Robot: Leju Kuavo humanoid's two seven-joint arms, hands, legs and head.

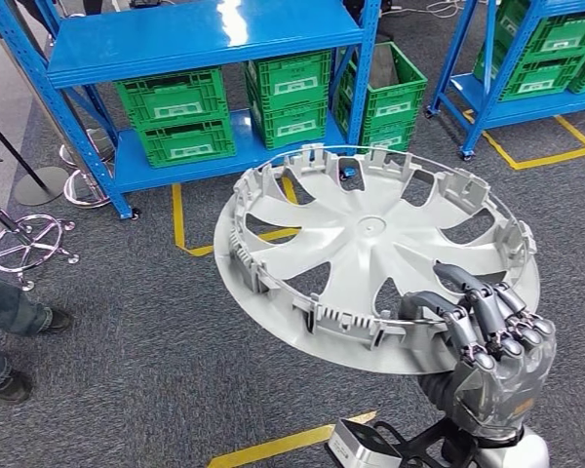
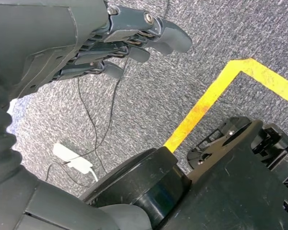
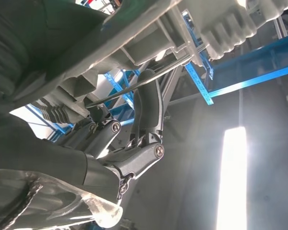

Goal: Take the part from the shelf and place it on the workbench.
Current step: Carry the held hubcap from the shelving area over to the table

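From the head view, the right hand (image 1: 488, 341) grasps the wheel cover (image 1: 370, 249) at its near rim, fingers (image 1: 466, 292) curled over the top edge. The silver disc lies nearly flat in the air, inner ribbed side up, and spreads away from the fingers toward the blue shelf (image 1: 201, 44) and its green crates (image 1: 175, 117). It is already off the shelf, carried over grey carpet; no workbench surface can be seen here, so I judge the carry half done and the placing yet to come. A person's shoes (image 1: 24, 327) stand off to the left of the cover.

In the left wrist view, the left hand (image 2: 99, 43) hangs over the carpet, fingers (image 2: 171, 38) loosely extended, released and touching nothing.

The right wrist view looks up under the cover (image 3: 142, 43): the thumb (image 3: 148, 108) presses the rim from beneath, so the edge is clamped between thumb and fingers
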